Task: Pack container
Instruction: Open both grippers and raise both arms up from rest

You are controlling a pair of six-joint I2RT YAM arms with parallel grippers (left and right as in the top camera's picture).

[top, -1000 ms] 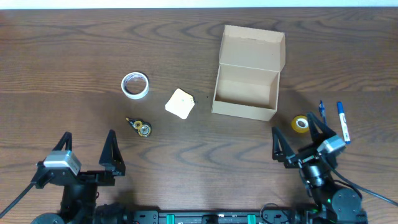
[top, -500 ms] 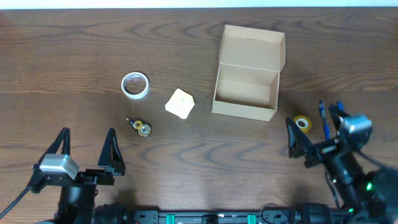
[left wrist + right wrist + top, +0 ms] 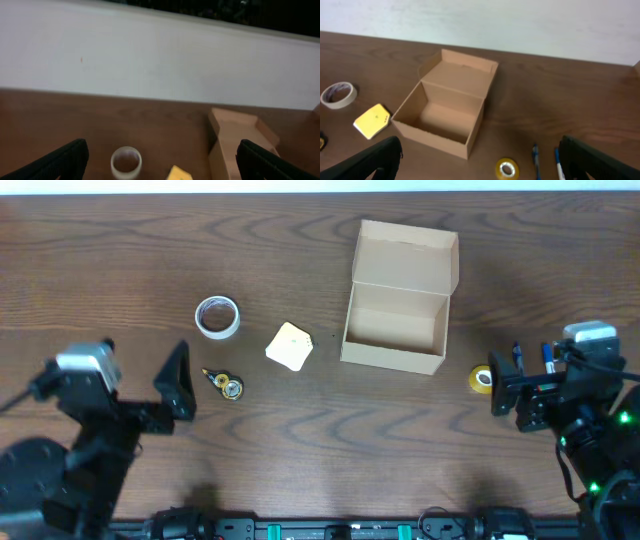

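A small rectangular tan cardboard box (image 3: 396, 320) sits right of centre on the dark brown wooden tabletop (image 3: 300, 440), its hinged flap lid thrown back toward the far edge and its inside open to view. The right claw (image 3: 480, 145) hangs near the right edge of the tabletop with its two black fingers spread wide, gripping nothing. The box lies ahead of it and to its left, apart from it. In the right wrist view the box shows between the two spread fingertips, one corner turned toward the camera.

The left claw (image 3: 161, 150), jaws likewise at full spread and closed on nothing, hovers over the left side of the tabletop, well apart from the box. From its wrist camera only the box's left end and part of the open flap show, toward the right of the frame, ahead of the right-hand finger.

Between the left claw and the box lie a white tape roll (image 3: 217, 317), a cream-yellow square pad (image 3: 290, 346) and a small black-and-gold object (image 3: 224, 383) too small to make out. The pad is the nearest of these to the box, just off its left wall but not touching it. A yellow tape roll (image 3: 483, 379) lies flat near the box's front right corner, just beside the right claw. Two blue pens (image 3: 547, 360) lie by the same arm, partly covered by it from overhead.
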